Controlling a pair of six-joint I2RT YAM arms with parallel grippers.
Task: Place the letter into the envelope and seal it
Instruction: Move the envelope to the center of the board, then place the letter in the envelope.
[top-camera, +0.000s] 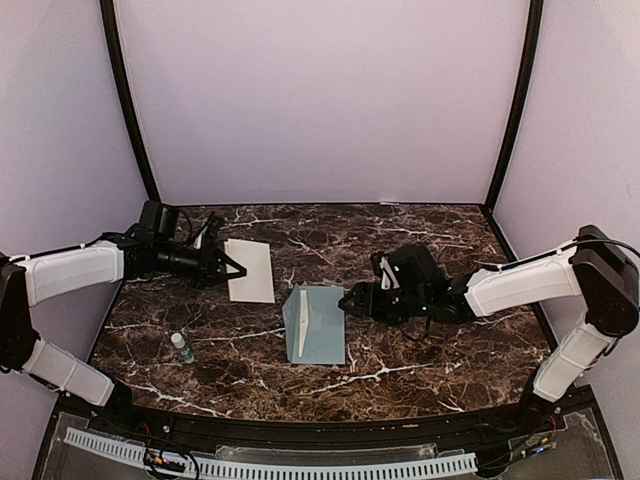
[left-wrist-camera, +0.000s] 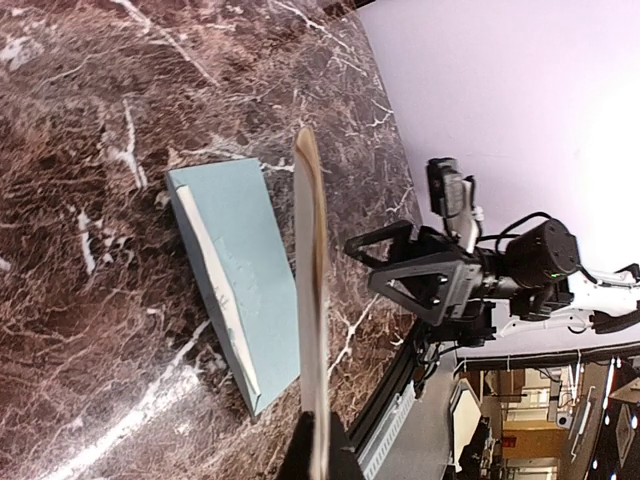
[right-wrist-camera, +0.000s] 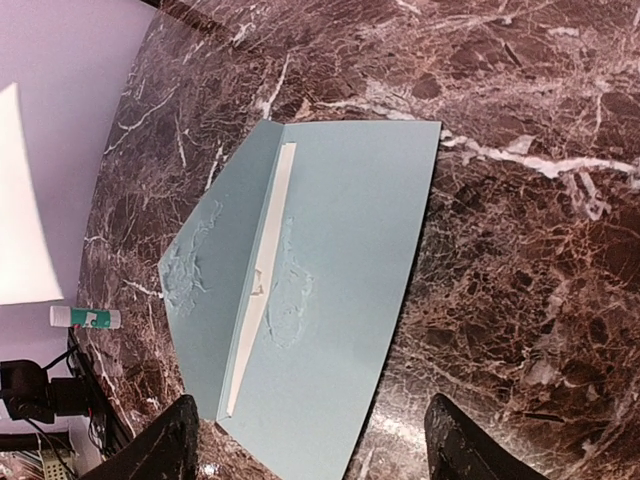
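Observation:
The cream letter (top-camera: 252, 270) hangs just above the table at the back left, with my left gripper (top-camera: 234, 268) shut on its left edge. In the left wrist view the letter (left-wrist-camera: 312, 300) shows edge-on, rising from between the shut fingers of my left gripper (left-wrist-camera: 320, 455). The teal envelope (top-camera: 318, 325) lies mid-table, its pointed flap (right-wrist-camera: 205, 275) folded open to the left and a pale strip along the mouth. My right gripper (top-camera: 347, 302) is open just right of the envelope. In its own view, the right gripper (right-wrist-camera: 315, 450) spans the near corner of the envelope (right-wrist-camera: 340, 260).
A small glue stick (top-camera: 183, 347) lies on the marble table (top-camera: 420, 240) left of the envelope, also seen as the glue stick (right-wrist-camera: 85, 318) in the right wrist view. Purple walls close the back and sides. A black rail (top-camera: 300, 432) runs along the near edge.

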